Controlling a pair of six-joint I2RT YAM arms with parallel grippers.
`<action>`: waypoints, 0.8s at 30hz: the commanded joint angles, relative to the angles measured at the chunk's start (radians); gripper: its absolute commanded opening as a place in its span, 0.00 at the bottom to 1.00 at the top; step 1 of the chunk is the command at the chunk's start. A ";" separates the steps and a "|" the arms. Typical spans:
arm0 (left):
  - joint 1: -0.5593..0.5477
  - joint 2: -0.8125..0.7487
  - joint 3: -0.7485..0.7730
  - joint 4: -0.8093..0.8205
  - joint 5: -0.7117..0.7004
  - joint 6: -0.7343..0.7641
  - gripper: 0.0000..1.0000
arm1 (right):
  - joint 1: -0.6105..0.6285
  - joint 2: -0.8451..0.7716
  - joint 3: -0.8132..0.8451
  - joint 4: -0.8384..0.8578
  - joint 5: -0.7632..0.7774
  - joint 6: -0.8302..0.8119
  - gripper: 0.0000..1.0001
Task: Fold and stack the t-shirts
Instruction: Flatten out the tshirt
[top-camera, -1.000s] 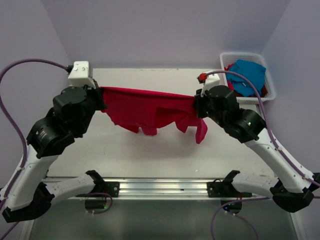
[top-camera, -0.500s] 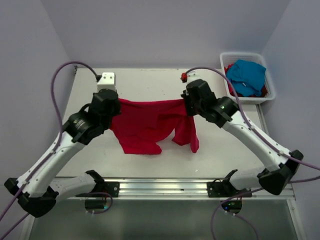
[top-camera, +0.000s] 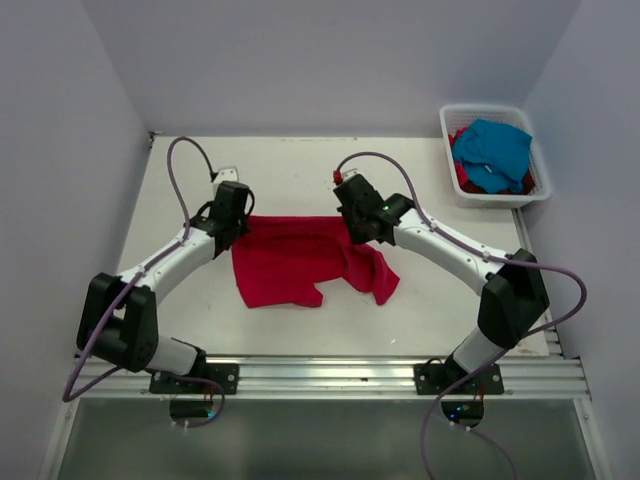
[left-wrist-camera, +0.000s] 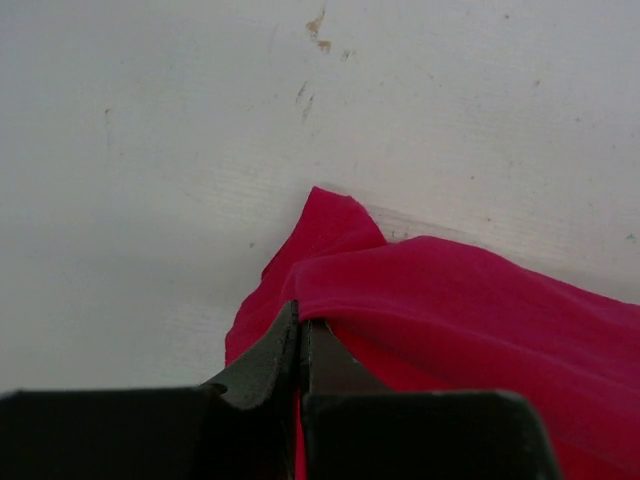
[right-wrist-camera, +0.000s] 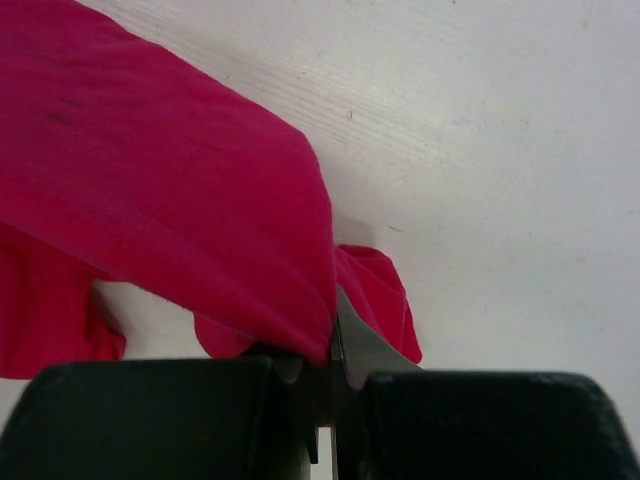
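Two grippers pinched the same crimson t-shirt (top-camera: 290, 265), which lay mostly flat on the white table (top-camera: 290, 170) between the arms. The left gripper (left-wrist-camera: 300, 318) was closed tight on the shirt's far left corner. In its wrist view the black jaws met with a fold of red cloth caught between them and a small peak of fabric sticking out just beyond. The right gripper (right-wrist-camera: 333, 340) was likewise clamped on the far right corner, where the cloth draped over the jaws and a small red flap hung past them on the table side.

From above, the shirt's far edge ran nearly straight between the two grips. Its near edge was uneven, and a bunched sleeve or flap trailed toward the right arm's forearm.

At the table's far right corner, well apart from the spread shirt, stood a white slatted basket (top-camera: 487, 201). It held a turquoise t-shirt (top-camera: 495, 150) on top of another red shirt (top-camera: 462, 172).

A purple cable (top-camera: 375, 157) looped over the table behind the right wrist. A few small brown marks (left-wrist-camera: 318, 28) dotted the tabletop beyond the left gripper. No object lay on the spread cloth.
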 joint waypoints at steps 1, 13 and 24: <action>0.015 0.036 -0.001 0.231 0.047 0.004 0.00 | -0.005 0.013 -0.001 0.051 0.013 0.016 0.00; 0.029 0.002 -0.039 0.342 0.156 -0.026 1.00 | -0.005 0.031 -0.029 0.069 0.014 0.013 0.00; 0.028 -0.394 -0.464 0.476 0.521 -0.201 0.95 | -0.005 0.048 -0.036 0.082 0.007 0.003 0.00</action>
